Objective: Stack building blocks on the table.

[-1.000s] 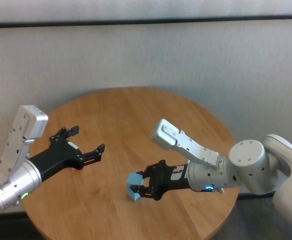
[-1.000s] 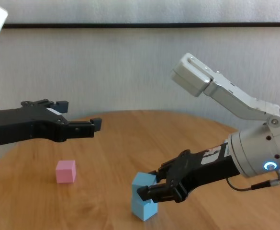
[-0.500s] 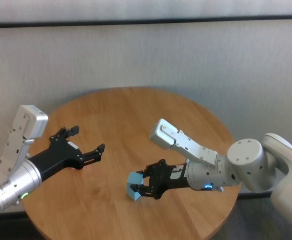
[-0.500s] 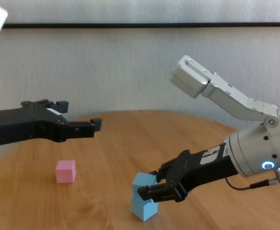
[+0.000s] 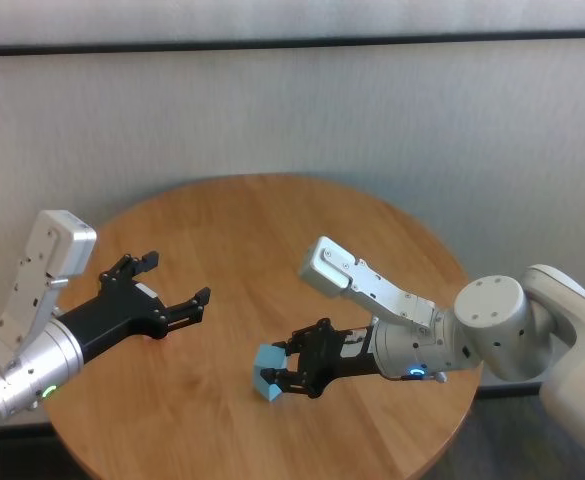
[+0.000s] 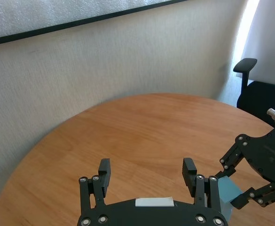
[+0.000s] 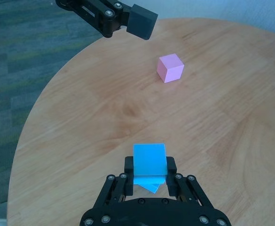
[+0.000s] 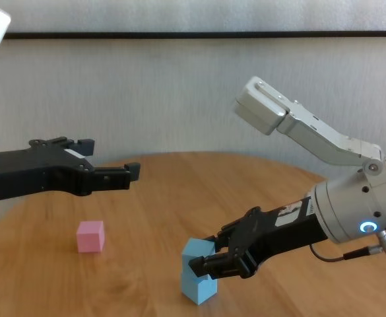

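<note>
On the left, the left gripper hung above the table near its left edge, its fingers spread wide apart with nothing between them. Below it, close to that left edge, the pink block sat alone on the wood (in the head view the arm hid almost all of it).

Well apart from it, toward the near edge of the table and a little right of the middle, 2 light blue blocks stood one on the other. The lower blue block rested on the wood, turned slightly askew under its partner. The upper blue block sat on top of it, pinched on 2 opposite sides by the fingers of the right gripper, which were pressed against it.

The right arm reached in low from the right edge of the table, with the gripper just above the tabletop.
</note>
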